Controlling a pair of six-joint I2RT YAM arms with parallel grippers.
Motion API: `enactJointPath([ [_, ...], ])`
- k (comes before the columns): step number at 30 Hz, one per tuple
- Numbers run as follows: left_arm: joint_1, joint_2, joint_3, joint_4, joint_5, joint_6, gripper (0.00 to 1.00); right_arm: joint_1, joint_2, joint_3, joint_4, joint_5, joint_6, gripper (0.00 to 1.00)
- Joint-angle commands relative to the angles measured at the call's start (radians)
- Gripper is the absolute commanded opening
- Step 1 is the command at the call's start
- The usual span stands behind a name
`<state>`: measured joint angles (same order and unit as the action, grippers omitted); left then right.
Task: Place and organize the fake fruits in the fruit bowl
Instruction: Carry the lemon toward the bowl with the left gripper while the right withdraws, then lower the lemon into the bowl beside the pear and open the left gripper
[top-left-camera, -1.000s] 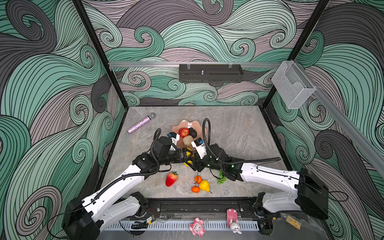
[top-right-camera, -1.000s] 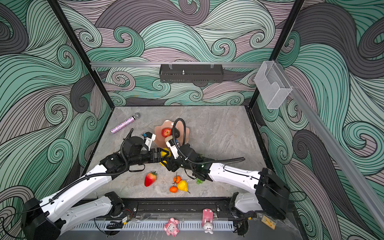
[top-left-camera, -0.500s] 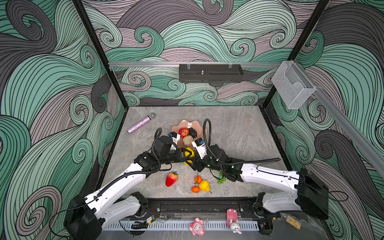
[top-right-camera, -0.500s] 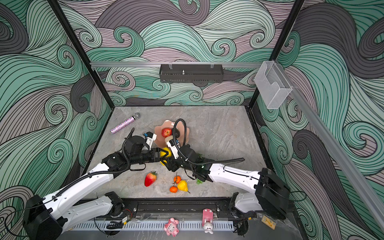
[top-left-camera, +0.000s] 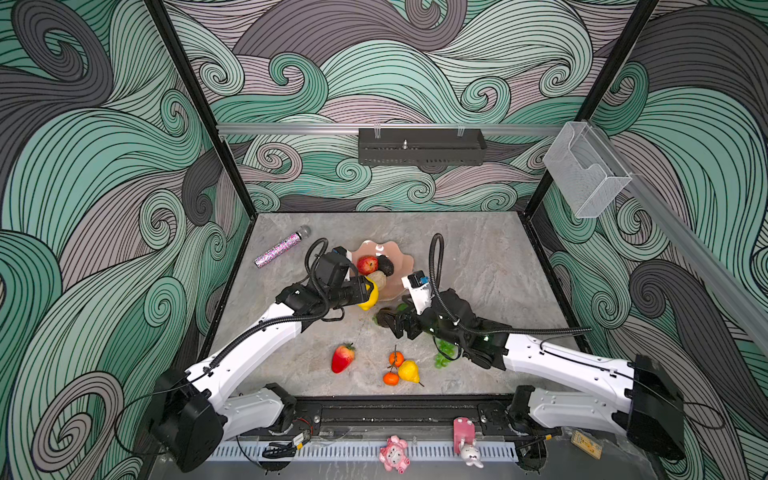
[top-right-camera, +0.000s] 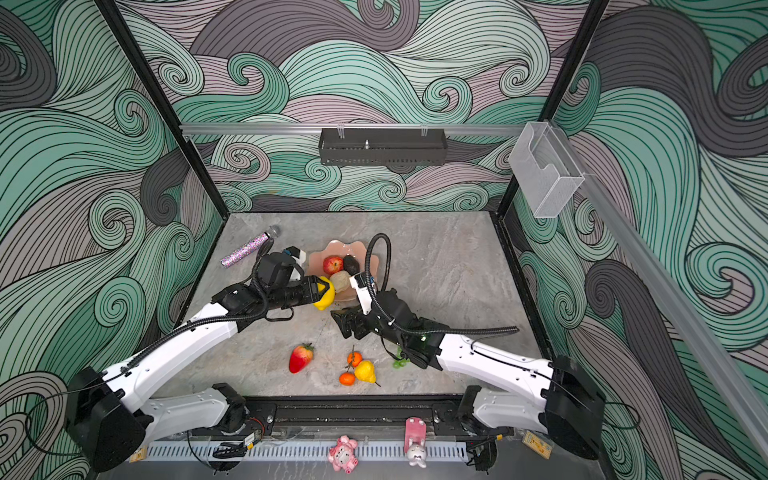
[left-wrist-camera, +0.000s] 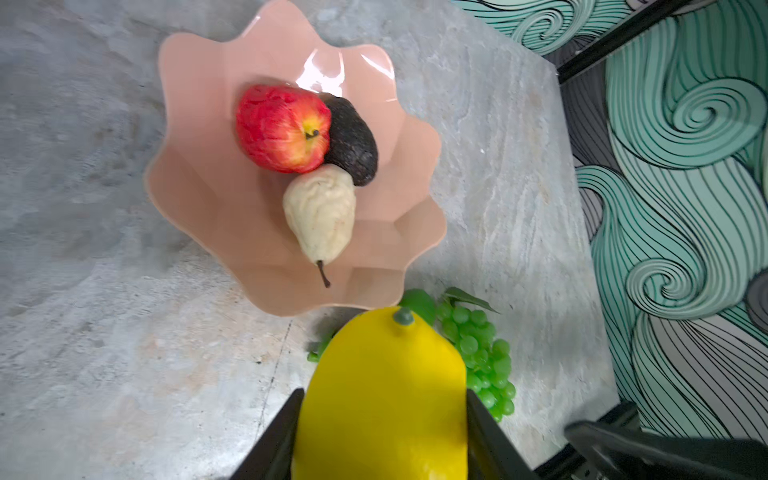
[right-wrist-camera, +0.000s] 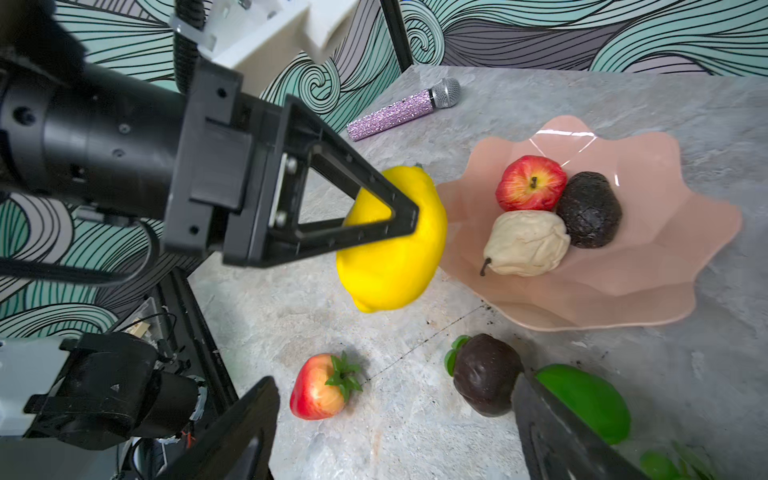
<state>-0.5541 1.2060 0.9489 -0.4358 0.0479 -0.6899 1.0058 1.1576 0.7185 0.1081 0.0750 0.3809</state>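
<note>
— Just outside the near rim of the shallow, glossy salmon-pink fruit bowl (left-wrist-camera: 195, 195) with its wavy edge: smooth yellow plastic lemon (right-wrist-camera: 399, 257), pinched on both sides by the left gripper (top-left-camera: 365, 291).
— And inside the fruit bowl?
— Huddled at its middle, touching one another: red plastic apple (left-wrist-camera: 282, 129), dark knobbly avocado (left-wrist-camera: 353, 141), cream pear (left-wrist-camera: 322, 212) with stem pointing toward the lemon.
— And the right gripper (right-wrist-camera: 392, 386)?
— Spread wide, gripping nothing, high over the grey stone-look table (top-left-camera: 478, 257), short of the bowl's near rim. Between the jaws, a dark mangosteen (right-wrist-camera: 482, 380), close against one; cannot tell whether touching. Glossy green lime (right-wrist-camera: 582, 403) just past that jaw.
— Remaining fruit?
— All outside the bowl, on the table: green grapes (left-wrist-camera: 478, 353) farther out than the lime; red strawberry (right-wrist-camera: 320, 390), two orange tangerines (top-left-camera: 396, 358) and small yellow pear (top-left-camera: 409, 371) farther still, toward the robot's base. Glittery pink microphone (right-wrist-camera: 395, 116) apart from the bowl, off its left side.
</note>
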Motion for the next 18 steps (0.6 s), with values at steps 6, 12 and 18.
enactJointPath([
  [6, 0.07, 0.186, 0.131, -0.088, -0.145, -0.081, 0.48, -0.035, -0.079, -0.085, -0.038, 0.029, 0.025, 0.89],
  [12, 0.095, 0.312, 0.185, -0.083, -0.133, -0.112, 0.48, -0.051, -0.132, -0.122, -0.052, 0.019, 0.027, 0.89],
  [18, 0.122, 0.408, 0.253, -0.11, -0.106, -0.132, 0.48, -0.065, -0.175, -0.151, -0.063, 0.009, 0.031, 0.89],
])
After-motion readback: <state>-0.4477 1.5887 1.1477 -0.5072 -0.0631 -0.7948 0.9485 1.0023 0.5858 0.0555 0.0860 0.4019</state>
